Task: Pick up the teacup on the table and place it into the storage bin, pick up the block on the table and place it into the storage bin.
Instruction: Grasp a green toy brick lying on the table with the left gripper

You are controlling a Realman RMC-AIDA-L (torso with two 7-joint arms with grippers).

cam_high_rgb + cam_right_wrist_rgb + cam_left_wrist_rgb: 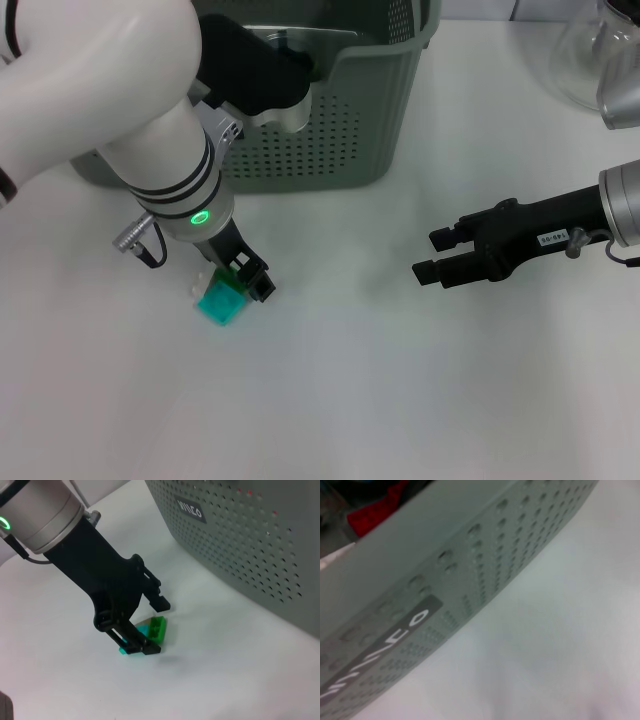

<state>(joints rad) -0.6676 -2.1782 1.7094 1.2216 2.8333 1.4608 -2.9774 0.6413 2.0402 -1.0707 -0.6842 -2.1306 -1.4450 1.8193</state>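
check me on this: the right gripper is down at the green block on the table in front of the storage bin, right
Wrong arm. In the head view, the left gripper is down at the green block on the table, in front of the storage bin. The right gripper hovers apart, open.

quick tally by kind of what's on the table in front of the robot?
Storage bin: 1
Green block, under the left gripper: 1
Clear glass vessel, at the far right edge: 1
Total: 3. No teacup shows on the table. The right gripper holds nothing.
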